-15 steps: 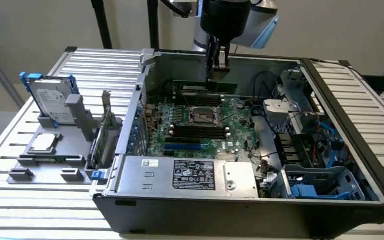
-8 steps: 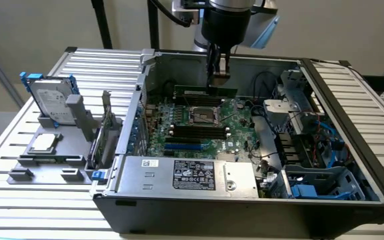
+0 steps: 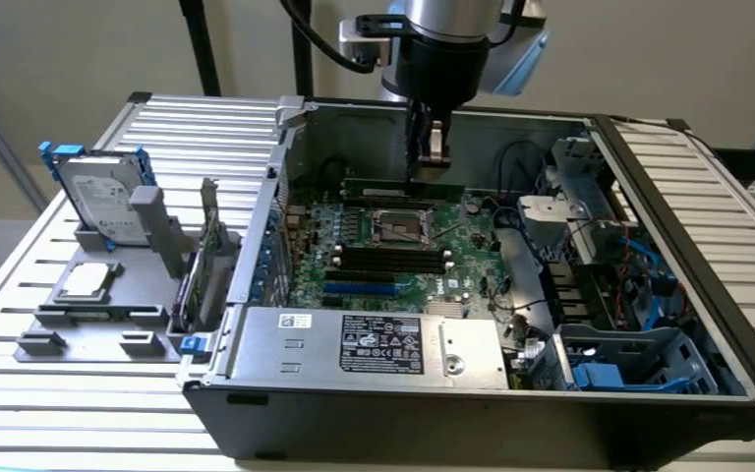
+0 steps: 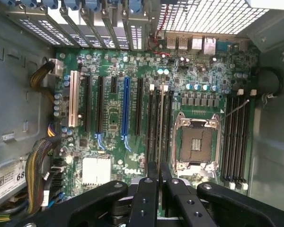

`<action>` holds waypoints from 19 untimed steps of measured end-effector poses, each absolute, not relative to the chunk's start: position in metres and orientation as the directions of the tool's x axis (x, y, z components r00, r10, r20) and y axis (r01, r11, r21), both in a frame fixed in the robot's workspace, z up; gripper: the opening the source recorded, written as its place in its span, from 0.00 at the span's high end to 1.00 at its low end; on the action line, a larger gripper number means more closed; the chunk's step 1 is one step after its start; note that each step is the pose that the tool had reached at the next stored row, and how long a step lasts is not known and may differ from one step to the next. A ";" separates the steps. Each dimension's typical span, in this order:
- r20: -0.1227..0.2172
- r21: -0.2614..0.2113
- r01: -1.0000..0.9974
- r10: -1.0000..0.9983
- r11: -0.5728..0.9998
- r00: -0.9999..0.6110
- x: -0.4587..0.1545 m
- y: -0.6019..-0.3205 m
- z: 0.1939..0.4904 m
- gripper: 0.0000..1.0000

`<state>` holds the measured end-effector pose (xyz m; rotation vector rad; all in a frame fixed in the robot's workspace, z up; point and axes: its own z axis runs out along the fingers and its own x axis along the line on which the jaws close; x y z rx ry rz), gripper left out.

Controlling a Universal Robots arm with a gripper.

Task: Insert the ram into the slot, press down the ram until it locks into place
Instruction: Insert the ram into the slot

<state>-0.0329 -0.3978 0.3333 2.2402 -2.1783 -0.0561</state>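
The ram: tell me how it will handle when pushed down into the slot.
The ram is a thin board on edge, so probably stiff lengthwise but apt to tilt sideways. It looks light for its length. The gripper holds it near mid-length, so its ends may seat unevenly.

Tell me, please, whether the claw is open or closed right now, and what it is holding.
Claw: closed, holding the ram.

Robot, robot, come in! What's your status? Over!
Pincer shut on the ram. Ram held edge-on over the slots beside the CPU socket; can't tell if seated. Cable bundle off by the case wall, apart.
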 end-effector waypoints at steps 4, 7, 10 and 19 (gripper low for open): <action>-0.014 0.037 -0.999 -1.000 -0.028 0.028 -0.033 -0.398 0.326 0.87; -0.014 0.037 -0.999 -1.000 -0.028 0.028 -0.033 -0.398 0.321 0.87; -0.014 0.037 -0.999 -1.000 -0.028 0.028 -0.033 -0.398 0.315 0.87; -0.014 0.037 -0.999 -1.000 -0.028 0.028 -0.033 -0.399 0.299 0.87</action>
